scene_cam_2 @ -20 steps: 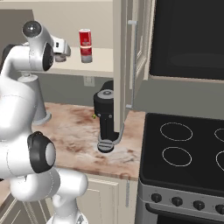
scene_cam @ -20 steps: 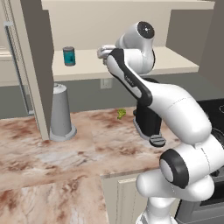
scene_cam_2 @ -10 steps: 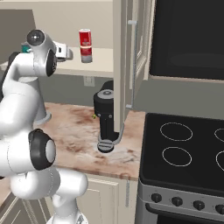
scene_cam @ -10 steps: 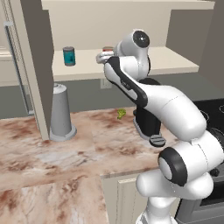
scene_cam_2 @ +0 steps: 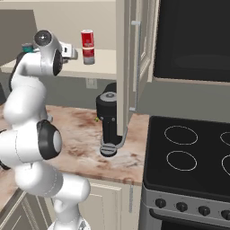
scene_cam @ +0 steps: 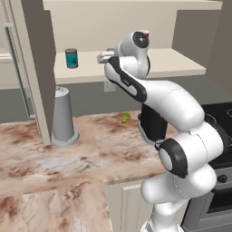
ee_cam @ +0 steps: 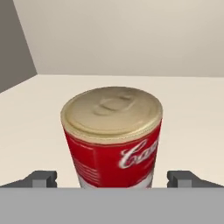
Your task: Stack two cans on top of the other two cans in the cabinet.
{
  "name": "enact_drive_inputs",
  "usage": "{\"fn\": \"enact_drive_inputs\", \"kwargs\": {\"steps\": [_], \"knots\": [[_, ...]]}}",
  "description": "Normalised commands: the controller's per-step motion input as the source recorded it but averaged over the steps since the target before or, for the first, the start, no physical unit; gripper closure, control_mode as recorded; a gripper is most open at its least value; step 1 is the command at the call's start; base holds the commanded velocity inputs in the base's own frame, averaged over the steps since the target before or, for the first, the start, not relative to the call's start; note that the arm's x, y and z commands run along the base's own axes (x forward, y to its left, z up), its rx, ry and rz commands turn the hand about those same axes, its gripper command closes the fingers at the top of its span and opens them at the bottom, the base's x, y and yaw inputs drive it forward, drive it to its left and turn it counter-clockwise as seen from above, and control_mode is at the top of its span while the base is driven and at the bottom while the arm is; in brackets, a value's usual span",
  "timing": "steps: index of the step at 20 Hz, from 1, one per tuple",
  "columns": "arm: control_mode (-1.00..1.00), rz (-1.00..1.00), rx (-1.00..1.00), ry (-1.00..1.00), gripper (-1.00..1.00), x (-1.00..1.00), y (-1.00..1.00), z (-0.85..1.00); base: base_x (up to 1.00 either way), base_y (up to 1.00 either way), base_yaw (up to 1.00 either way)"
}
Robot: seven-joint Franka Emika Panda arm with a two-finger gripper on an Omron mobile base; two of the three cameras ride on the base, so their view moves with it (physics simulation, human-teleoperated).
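The claw stands spread, a fingertip on each side of a red can. Its white script label begins "C"; the rest is cut off.

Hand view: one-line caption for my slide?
Red can upright on the cream shelf, centred between the open jaws.

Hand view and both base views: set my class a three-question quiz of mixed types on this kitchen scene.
1. True or false: the gripper is shut on the red can.
2. Which can stands at the left end of the cabinet shelf in the left base view?
A. teal can
B. yellow can
C. green can
3. Fill in: the red can stands ____, with its pale lid facing up.

Key: 1 false, the jaws are open on either side of it; 2 A; 3 upright.
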Motion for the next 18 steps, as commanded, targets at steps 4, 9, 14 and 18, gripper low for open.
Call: {"fn": "enact_drive_inputs", "kwargs": {"steps": [4, 9, 14, 18], "knots": [[-1.00, 0.00, 0.00, 0.00, -1.00, 0.31, 0.11, -0.01, 0.00, 0.00, 0.00], [-1.00, 0.00, 0.00, 0.00, -1.00, 0.26, 0.16, -0.08, 0.00, 0.00, 0.00], [-1.00, 0.00, 0.00, 0.00, 1.00, 0.10, 0.12, -0.09, 0.00, 0.00, 0.00], [-1.00, 0.00, 0.00, 0.02, 1.00, 0.00, 0.10, -0.14, 0.00, 0.00, 0.00]]}}
